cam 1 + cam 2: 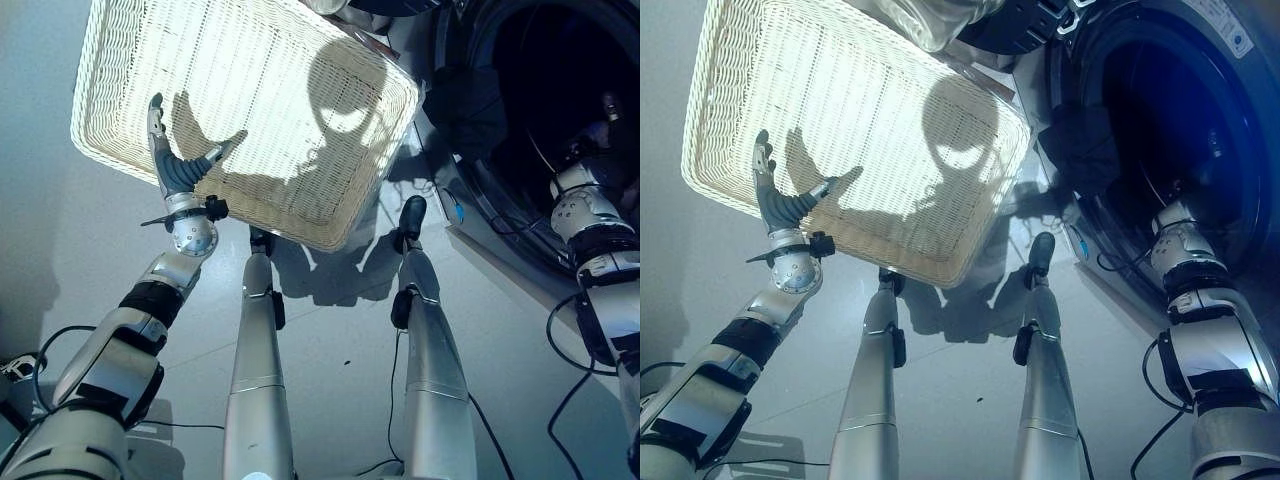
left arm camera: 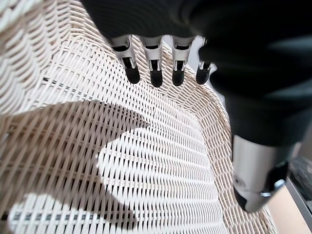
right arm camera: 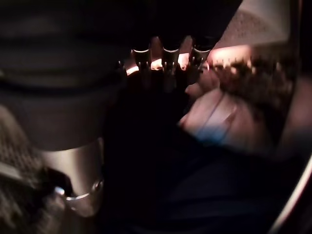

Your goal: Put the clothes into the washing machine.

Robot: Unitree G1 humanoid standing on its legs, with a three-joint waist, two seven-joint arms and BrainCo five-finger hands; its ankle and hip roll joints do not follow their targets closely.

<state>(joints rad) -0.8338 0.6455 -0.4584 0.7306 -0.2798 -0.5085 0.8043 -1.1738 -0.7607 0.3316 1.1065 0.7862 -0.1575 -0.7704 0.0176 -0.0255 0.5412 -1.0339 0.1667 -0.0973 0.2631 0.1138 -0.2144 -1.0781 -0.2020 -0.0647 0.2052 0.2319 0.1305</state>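
Basket [image 1: 260, 110] is seen bare; left hand [image 1: 178, 165] held wide over it; right hand [image 3: 161, 63] is inside the washing machine [image 1: 1160, 110] among dark clothes [image 3: 161, 161], fingers open; task judged nearly done.

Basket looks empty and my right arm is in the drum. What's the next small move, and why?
Probably reach the right hand further into the washer, then close it. The basket under the open left hand holds no clothes, and dark cloth already lies inside the drum. The right hand is open.
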